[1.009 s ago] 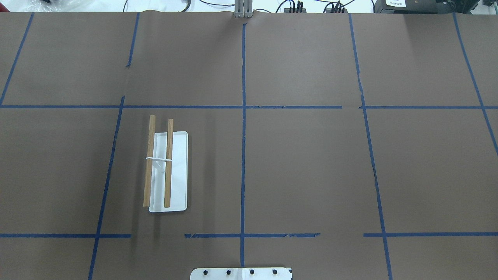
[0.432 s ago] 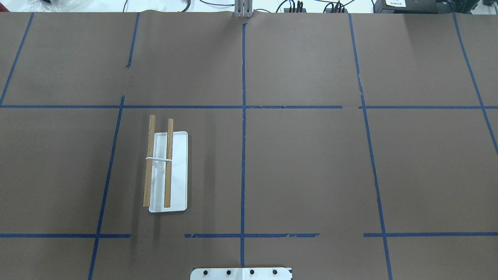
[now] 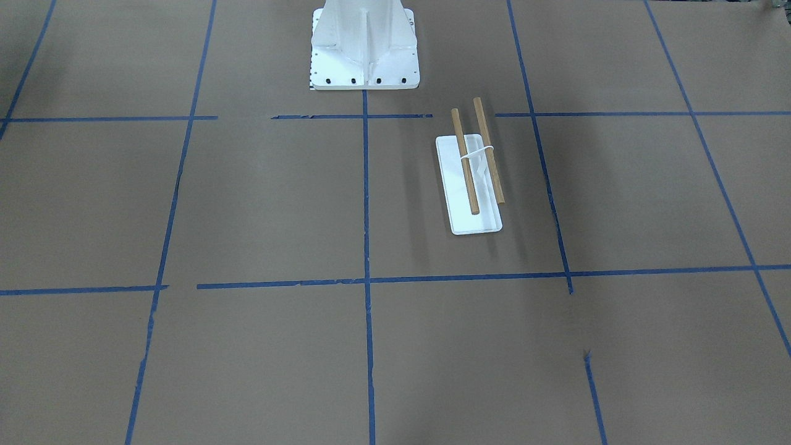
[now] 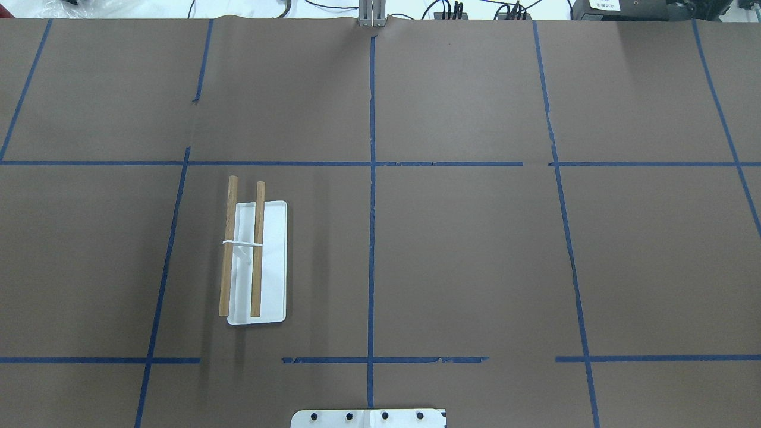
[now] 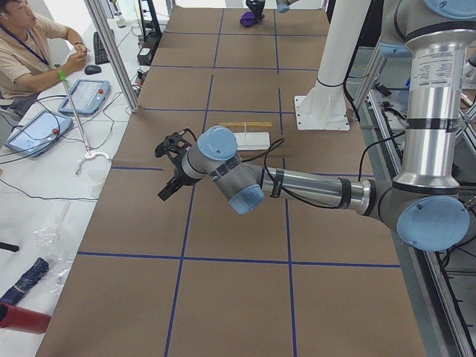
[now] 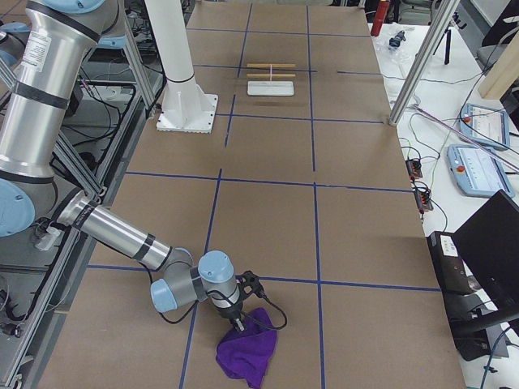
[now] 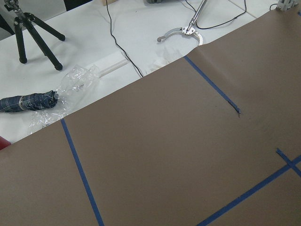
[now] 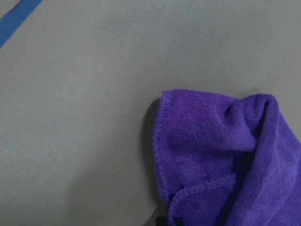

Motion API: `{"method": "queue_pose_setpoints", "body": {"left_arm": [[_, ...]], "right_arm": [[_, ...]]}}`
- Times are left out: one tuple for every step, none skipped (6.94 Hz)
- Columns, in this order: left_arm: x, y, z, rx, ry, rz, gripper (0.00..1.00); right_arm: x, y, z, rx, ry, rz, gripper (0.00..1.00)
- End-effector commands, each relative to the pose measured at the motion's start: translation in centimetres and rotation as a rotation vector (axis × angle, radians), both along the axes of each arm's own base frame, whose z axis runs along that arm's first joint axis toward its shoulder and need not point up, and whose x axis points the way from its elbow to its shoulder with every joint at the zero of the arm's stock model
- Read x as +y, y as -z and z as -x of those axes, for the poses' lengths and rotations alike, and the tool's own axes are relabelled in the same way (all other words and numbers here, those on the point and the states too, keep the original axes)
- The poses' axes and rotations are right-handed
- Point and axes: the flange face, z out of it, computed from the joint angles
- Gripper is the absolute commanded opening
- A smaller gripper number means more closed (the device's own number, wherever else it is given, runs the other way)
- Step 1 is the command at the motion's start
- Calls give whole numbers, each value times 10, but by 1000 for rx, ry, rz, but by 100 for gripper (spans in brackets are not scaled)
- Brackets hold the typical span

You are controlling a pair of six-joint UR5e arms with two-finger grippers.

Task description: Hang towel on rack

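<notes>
The rack (image 4: 256, 261) has a flat white base and two wooden rods, and stands on the table's left half; it also shows in the front view (image 3: 473, 185). Both rods are bare. The purple towel (image 6: 247, 353) lies crumpled on the brown paper at the table's right end, and fills the lower right of the right wrist view (image 8: 221, 160). My right gripper (image 6: 241, 324) points down at the towel's near edge; it is closing. My left gripper (image 5: 167, 190) hovers over the table's left end, well short of the rack; its state is unclear.
The white bolted pedestal (image 3: 364, 43) stands at the robot's side of the table. Aluminium posts (image 6: 418, 65) rise at the far edge. An operator (image 5: 30, 44) sits at the side bench. A bagged umbrella (image 7: 28, 101) and a tripod (image 7: 28, 28) lie beyond the table's far edge, towards its left end.
</notes>
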Motion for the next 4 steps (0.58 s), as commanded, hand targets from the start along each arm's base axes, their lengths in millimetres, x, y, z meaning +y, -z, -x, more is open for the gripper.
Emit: {"method": "queue_pose_setpoints", "body": {"left_arm": [[0,0,0,1,0,-1,100],[0,1,0,0,-1,-2,100],[0,3,0,1,-1,-20,100],[1,7,0,5,0,-54,100]], "right_arm": [[-14,34,2,-30,16,-78,0],[-24,64,6,-101,31,-116,0],[-30,87,-1,-181,19,-119,0],[-45,133,-6,-248,7,-105,0]]}}
